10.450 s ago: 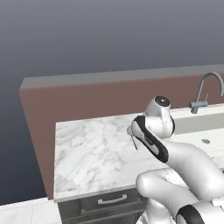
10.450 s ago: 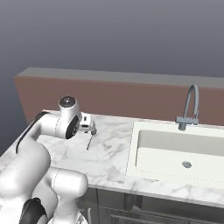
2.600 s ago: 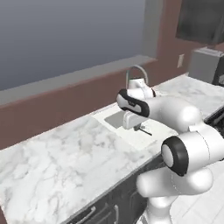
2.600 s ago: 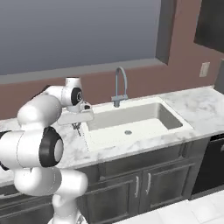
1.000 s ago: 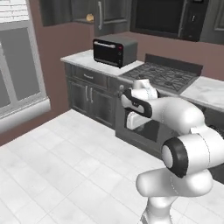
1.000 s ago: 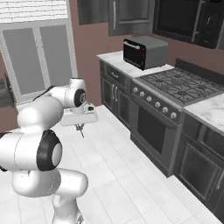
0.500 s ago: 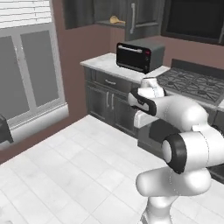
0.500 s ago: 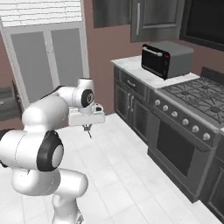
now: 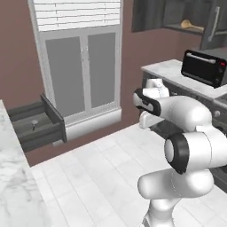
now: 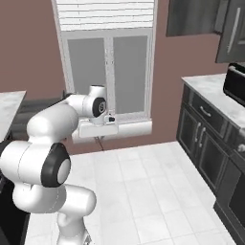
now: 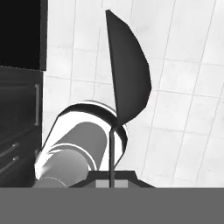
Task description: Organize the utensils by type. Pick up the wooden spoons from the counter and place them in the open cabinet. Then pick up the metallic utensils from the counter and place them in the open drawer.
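Observation:
My gripper (image 11: 112, 181) is shut on the thin handle of a dark grey metallic utensil (image 11: 127, 70), whose broad head points away over white floor tiles. From the right base view the utensil (image 10: 100, 140) hangs as a thin dark line under the gripper (image 10: 99, 136), in front of the window. The open drawer (image 9: 48, 117) stands at the far left beside the marble counter (image 9: 13, 177), with another small metallic utensil (image 9: 33, 123) lying inside. A tan wooden spoon (image 9: 191, 24) lies on the shelf of the open cabinet (image 9: 177, 15) at the upper right.
A black toaster oven (image 9: 201, 66) sits on the far counter at the right, above dark base cabinets (image 10: 206, 139). A tall window with grey panes (image 10: 112, 72) fills the wall ahead. White floor tiles (image 10: 158, 191) lie between me and the cabinets.
The whole picture has shifted as the base turned: the stove, toaster and window slid right, and the open drawer and marble counter came into view. The gripper stays shut on the utensil.

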Available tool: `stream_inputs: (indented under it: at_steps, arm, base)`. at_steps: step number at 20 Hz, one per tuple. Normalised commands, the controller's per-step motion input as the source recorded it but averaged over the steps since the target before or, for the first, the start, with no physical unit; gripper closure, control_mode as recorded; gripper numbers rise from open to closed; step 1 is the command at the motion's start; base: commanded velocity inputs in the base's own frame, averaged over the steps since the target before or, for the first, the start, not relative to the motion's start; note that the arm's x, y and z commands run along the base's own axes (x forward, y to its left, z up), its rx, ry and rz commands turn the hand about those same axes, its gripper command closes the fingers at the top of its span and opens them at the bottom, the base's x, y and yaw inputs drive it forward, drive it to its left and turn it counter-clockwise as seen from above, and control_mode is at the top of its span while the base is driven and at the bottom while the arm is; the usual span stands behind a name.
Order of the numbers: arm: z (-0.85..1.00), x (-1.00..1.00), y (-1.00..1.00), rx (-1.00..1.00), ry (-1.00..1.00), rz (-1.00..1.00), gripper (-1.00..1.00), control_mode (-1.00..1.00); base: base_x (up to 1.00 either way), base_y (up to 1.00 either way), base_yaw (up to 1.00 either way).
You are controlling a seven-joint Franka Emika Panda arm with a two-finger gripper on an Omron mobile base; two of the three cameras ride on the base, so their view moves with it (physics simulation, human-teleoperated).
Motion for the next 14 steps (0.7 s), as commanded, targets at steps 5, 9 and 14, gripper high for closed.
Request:
stream_inputs:
  at_steps: [5, 9, 14]
  arm:
    - [0.00, 0.00, 0.00, 0.00, 0.00, 0.00, 1.00, 1.00]
    - [0.00, 0.00, 0.00, 0.00, 0.00, 0.00, 1.00, 1.00]
    - [0.00, 0.00, 0.00, 0.00, 0.00, 0.00, 1.00, 1.00]
  base:
    - [0.56, 0.35, 0.28]
    - [0.56, 0.22, -0.02]
    - [0.19, 0.57, -0.21]
